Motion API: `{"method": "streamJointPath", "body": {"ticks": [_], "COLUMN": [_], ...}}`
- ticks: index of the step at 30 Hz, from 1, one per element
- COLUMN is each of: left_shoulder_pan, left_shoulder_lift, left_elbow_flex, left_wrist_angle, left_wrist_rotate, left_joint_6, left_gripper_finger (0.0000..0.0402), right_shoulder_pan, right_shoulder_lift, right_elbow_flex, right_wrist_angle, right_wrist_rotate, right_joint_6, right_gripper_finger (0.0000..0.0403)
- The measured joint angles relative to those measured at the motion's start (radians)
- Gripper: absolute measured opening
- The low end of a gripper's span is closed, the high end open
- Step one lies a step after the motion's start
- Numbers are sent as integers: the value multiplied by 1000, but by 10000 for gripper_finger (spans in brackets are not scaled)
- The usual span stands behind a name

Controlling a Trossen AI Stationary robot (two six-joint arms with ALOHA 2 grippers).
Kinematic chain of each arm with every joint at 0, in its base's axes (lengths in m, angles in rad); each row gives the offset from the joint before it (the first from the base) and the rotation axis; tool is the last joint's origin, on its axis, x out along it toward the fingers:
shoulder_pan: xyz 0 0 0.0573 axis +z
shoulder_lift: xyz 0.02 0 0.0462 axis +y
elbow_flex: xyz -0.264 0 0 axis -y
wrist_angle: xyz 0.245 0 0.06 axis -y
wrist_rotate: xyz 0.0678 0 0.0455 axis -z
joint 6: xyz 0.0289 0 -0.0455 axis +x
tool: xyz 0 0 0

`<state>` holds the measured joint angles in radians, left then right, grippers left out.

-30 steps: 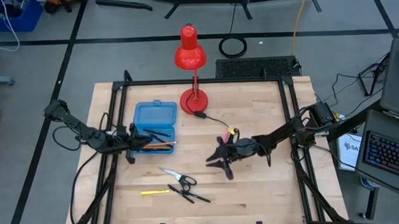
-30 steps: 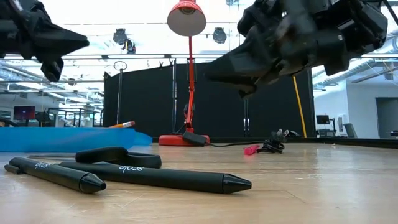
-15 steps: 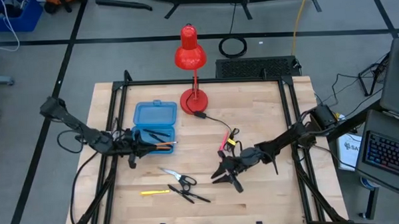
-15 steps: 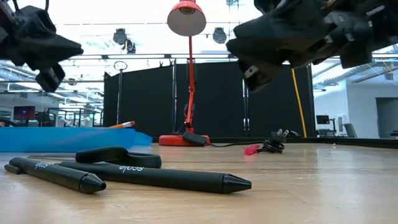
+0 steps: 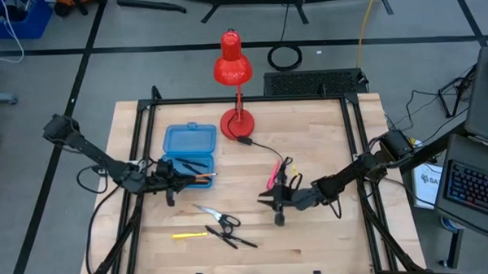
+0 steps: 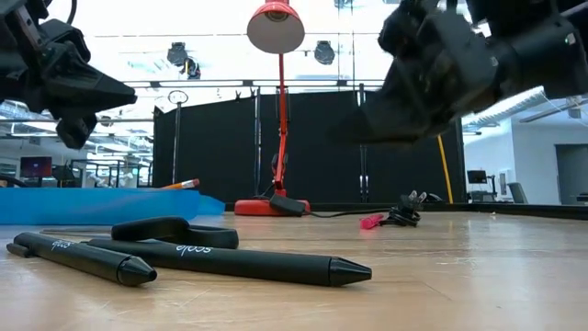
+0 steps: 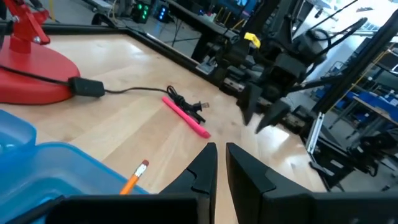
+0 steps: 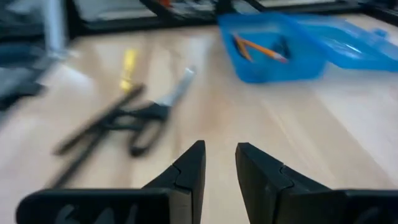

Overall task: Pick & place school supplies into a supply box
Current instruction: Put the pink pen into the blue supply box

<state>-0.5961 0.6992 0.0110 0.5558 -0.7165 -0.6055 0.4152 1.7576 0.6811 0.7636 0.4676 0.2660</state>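
Nearest the front edge of the desk (image 5: 329, 240) lie a yellow pencil (image 5: 188, 235), two black pens (image 5: 235, 239) and the small scissors (image 5: 217, 218) with black handles, all close together. In the low view the pens (image 6: 230, 261) lie flat on the wood, with a scissors handle just behind them.

A little farther in, my right claw (image 5: 276, 206) hangs above bare wood to the right of the scissors. Its fingers (image 8: 186, 171) stand narrow, with a small gap between them, and hold nothing. In my right wrist view the scissors (image 8: 146, 112) and the yellow pencil (image 8: 128, 62) are in front of this claw.

At about the same depth, my left claw (image 5: 176, 185) is at the near end of the blue supply box (image 5: 189, 151). Its fingers (image 7: 202, 168) are almost together, with only a thin slit, and they are empty.

The box stands open on the left part of the desk. An orange pencil (image 5: 198, 178) and dark pens (image 5: 190, 166) lie inside it.

A pink pencil (image 5: 272, 175) lies near the middle of the desk, beside the bundled black cord (image 5: 284, 166).

Farthest stands the red lamp (image 5: 233, 68), its base (image 5: 238, 123) just right of the box.
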Motion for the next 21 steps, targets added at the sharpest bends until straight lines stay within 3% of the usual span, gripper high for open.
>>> {"method": "streamJointPath", "body": {"ticks": [3, 16, 21], "left_shoulder_pan": [0, 0, 0], "left_shoulder_lift": [10, 14, 14], "left_elbow_flex": [0, 0, 0], "left_wrist_angle": [2, 19, 34], "left_wrist_rotate": [-11, -46, -52], "left_joint_6": [3, -6, 1], "left_gripper_finger": [37, 37, 37], "right_shoulder_pan": [-3, -71, -145], "right_shoulder_lift": [0, -3, -51], "right_elbow_flex": [0, 0, 0], "right_wrist_angle": [-41, -231, -370], "right_wrist_rotate": [59, 52, -138], "right_joint_6": [59, 290, 360], "right_gripper_finger": [77, 77, 77]}}
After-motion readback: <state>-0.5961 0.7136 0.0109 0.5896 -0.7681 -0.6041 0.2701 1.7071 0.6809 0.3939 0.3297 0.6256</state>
